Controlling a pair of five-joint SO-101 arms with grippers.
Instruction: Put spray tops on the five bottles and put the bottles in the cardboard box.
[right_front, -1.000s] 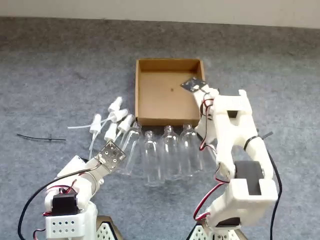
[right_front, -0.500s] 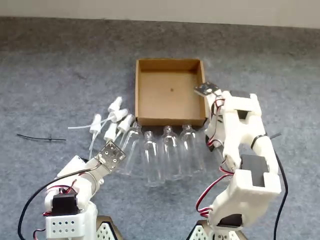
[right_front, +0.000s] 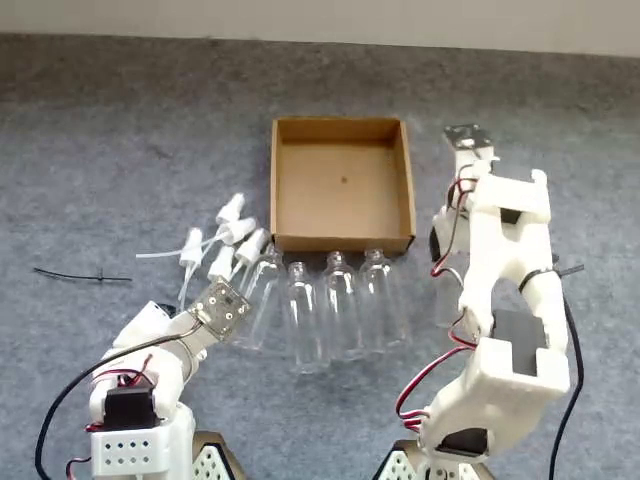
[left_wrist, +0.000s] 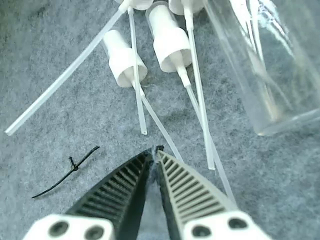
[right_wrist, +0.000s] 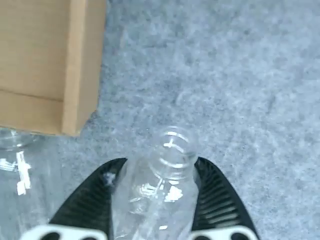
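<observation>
Gripping a clear bottle (right_wrist: 172, 150) by its body, the right gripper (right_wrist: 160, 164) has its black jaws clamped on either side, and the bottle's open neck points away from the wrist. This bottle sits just off the near right corner of the cardboard box (right_front: 342, 241), beside the box's outer wall and not inside it. Four other bottles (right_front: 340, 305) lie side by side on the grey cloth (right_front: 120, 150) along the box's near wall, their necks towards it. The white spray tops (right_front: 228, 236) are clustered off the box's near left corner, their thin tubes trailing away from the box. The left gripper (left_wrist: 155, 150) rests low over the cloth just short of those tubes, farther from the box, its ribbed jaws closed together on nothing. A black cable tie (right_front: 80, 275) lies well to the left of the box.
</observation>
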